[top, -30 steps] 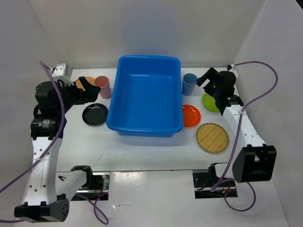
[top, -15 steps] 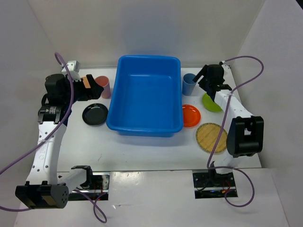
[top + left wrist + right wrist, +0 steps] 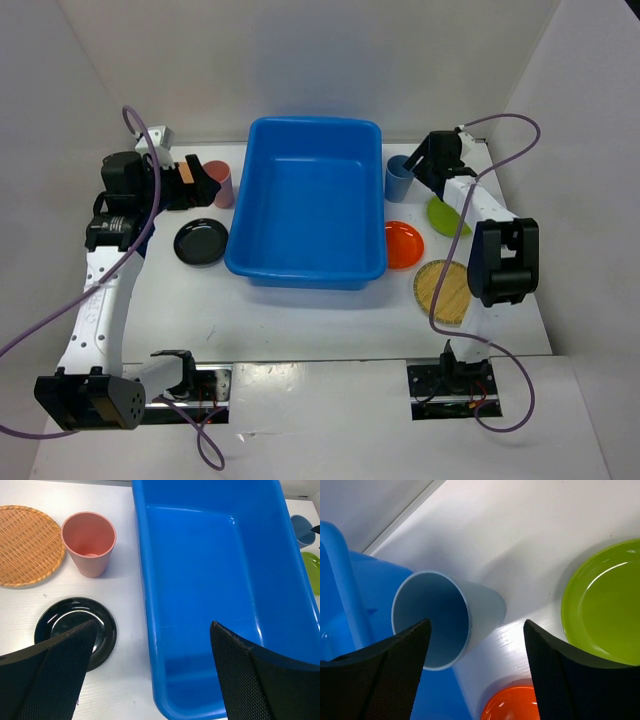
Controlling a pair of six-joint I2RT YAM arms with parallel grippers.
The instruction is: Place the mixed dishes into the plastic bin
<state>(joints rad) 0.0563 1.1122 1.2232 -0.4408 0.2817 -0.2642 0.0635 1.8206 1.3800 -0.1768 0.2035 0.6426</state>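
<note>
Straddling the blue cup with right gripper spread, left gripper gaping by the bin, nothing inside it yet.

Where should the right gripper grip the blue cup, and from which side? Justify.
Probably its wall near the rim, from above. The blue cup stands upright, mouth open, close beside the plastic bin, so the right gripper could pinch the wall on the side away from the bin.
</note>
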